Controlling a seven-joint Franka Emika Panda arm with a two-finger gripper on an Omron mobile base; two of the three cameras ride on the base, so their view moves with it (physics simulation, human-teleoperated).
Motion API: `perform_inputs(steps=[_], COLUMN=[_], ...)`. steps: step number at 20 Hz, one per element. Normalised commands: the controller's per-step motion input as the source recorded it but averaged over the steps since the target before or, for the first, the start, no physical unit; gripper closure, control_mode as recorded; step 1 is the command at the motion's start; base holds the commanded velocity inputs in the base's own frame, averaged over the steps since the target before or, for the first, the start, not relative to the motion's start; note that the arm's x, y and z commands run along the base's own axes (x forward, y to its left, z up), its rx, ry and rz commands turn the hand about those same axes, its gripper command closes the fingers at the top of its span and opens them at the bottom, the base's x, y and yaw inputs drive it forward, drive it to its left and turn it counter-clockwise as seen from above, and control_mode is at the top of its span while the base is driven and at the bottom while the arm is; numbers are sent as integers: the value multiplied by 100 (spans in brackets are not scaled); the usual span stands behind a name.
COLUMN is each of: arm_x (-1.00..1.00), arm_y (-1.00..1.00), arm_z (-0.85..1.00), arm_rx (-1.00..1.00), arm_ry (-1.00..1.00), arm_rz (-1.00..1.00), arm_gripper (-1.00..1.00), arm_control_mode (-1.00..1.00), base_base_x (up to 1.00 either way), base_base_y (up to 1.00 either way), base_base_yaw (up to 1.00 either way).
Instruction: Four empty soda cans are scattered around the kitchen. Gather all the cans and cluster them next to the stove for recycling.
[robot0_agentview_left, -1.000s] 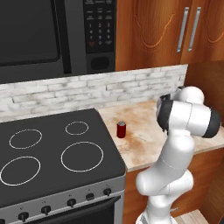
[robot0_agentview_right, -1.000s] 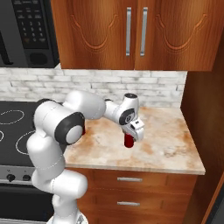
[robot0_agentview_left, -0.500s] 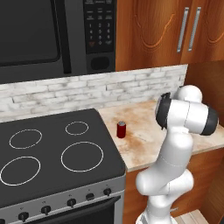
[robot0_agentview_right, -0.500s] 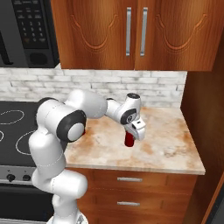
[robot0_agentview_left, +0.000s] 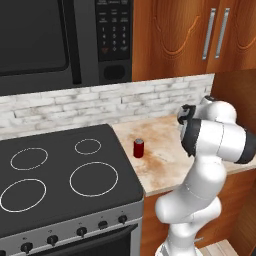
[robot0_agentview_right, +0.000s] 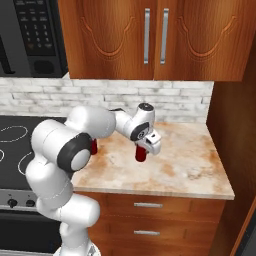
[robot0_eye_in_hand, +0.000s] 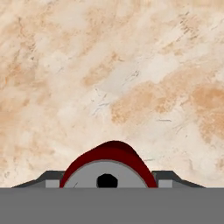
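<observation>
Microwave (robot0_agentview_left: 65, 42) and wooden cupboards (robot0_agentview_right: 150, 37) hang above a white brick wall (robot0_agentview_right: 165, 97). Below, the black stove (robot0_agentview_left: 55, 175) with four white rings sits against the left end of the marbled counter (robot0_agentview_right: 190, 160). The white arm (robot0_agentview_right: 75, 145) reaches over that counter, and its claw (robot0_agentview_right: 142, 150) is clenched on a dark red can (robot0_agentview_right: 141, 154), held upright at mid-counter, just above the surface or on it. The hand view shows the can's silvery top between the fingers (robot0_eye_in_hand: 168, 177). A second red can (robot0_agentview_left: 138, 148) stands on the counter just beside the stove's right edge.
</observation>
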Motion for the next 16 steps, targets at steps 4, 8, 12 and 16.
perform_inputs(steps=[4,8,12,16], arm_x=[0,-2,-4,4], arm_y=[54,60,90,87], arm_z=[11,2,-5,0], arm_rx=[-4,0,-6,-11], arm_ry=[-18,-18,4,8], arm_rz=[32,16,10,4], arm_gripper=[100,100,100,100], arm_control_mode=[-100,-100,-100,-100], base_base_x=[0,0,0,0], base_base_y=[0,0,0,0], base_base_yaw=[0,0,0,0])
